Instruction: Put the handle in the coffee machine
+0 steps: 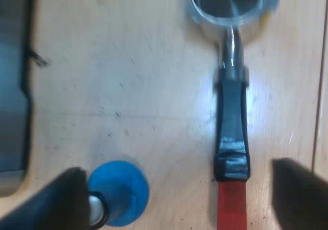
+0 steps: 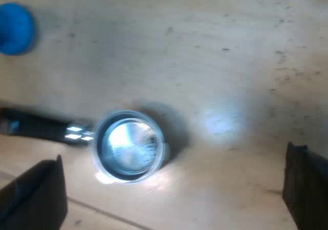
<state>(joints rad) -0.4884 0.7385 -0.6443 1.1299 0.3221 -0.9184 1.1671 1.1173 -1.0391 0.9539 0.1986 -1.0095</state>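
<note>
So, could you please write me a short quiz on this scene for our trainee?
1. True or false: the right gripper holds the holder.
2. The tamper is: A red, B blue, C black?
3. Fill in: the left gripper is ____ (open or shut).
Key: 1 false, the holder lies loose on the table; 2 B; 3 open.
</note>
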